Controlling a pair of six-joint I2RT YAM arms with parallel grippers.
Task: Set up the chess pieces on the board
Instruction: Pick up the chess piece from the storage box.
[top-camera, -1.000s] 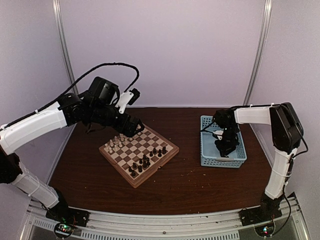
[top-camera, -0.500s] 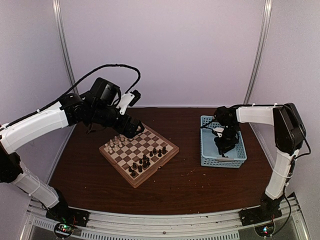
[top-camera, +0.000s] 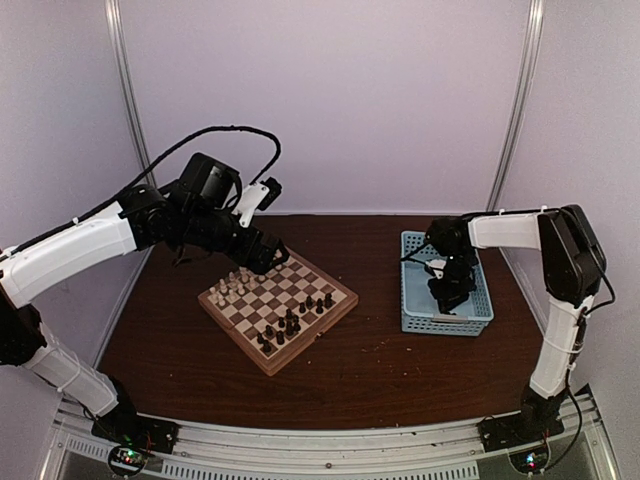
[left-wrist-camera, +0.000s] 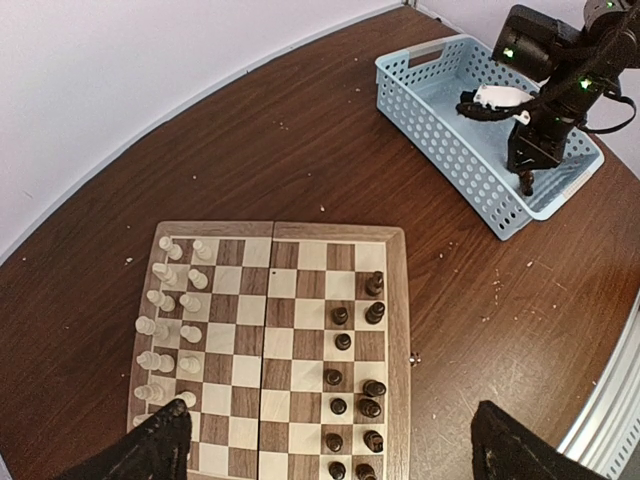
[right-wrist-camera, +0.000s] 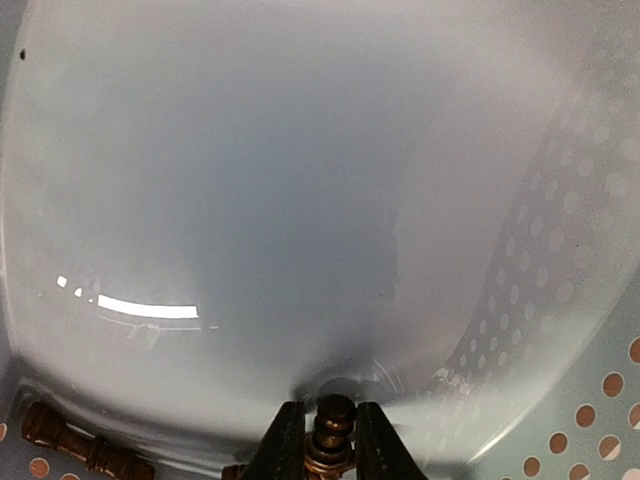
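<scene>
The chessboard (top-camera: 278, 310) lies at the table's middle left, also in the left wrist view (left-wrist-camera: 280, 350). Cream pieces (left-wrist-camera: 165, 330) stand in two rows on one side, dark brown pieces (left-wrist-camera: 355, 380) in two partly filled rows on the other. My left gripper (top-camera: 262, 257) hangs above the board's far corner, open and empty, fingertips (left-wrist-camera: 150, 450) spread wide. My right gripper (top-camera: 446, 297) reaches down into the light blue basket (top-camera: 412, 318) and is closing on a dark brown chess piece (right-wrist-camera: 334, 430) just above the basket floor.
Another dark brown piece (right-wrist-camera: 85, 448) lies on the basket floor (right-wrist-camera: 300, 200) at the lower left of the right wrist view. The basket (left-wrist-camera: 440, 130) stands right of the board with bare table (top-camera: 380, 350) between them.
The right gripper has shifted slightly inside the basket. The left arm has barely moved.
</scene>
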